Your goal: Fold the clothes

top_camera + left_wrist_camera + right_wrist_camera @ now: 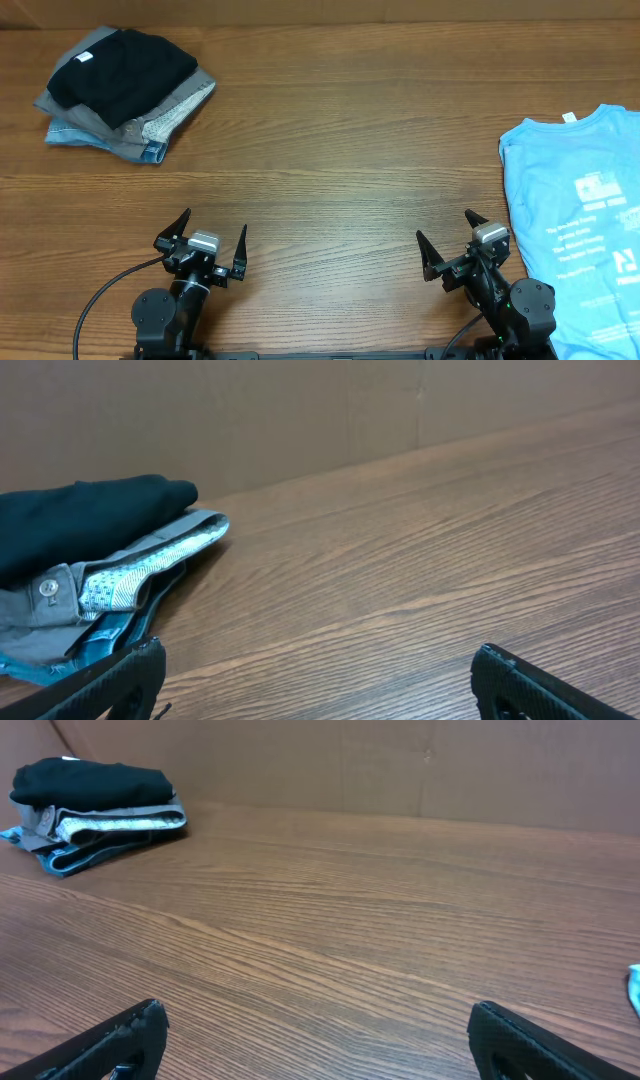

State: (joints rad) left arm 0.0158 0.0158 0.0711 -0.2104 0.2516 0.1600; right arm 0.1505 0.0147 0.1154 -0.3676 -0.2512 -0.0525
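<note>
A folded black T-shirt [125, 70] with a small white neck label lies on top of a stack of folded clothes at the far left; it also shows in the left wrist view [85, 520] and the right wrist view [90, 782]. A light blue T-shirt [580, 210] with white print lies spread flat at the right edge, partly out of view. My left gripper [205, 240] is open and empty near the front edge, left of centre. My right gripper [452, 240] is open and empty near the front edge, just left of the blue shirt.
Under the black shirt lie folded grey and blue-patterned garments [150, 125]. The wooden table [340, 150] is backed by a brown cardboard wall [400, 770].
</note>
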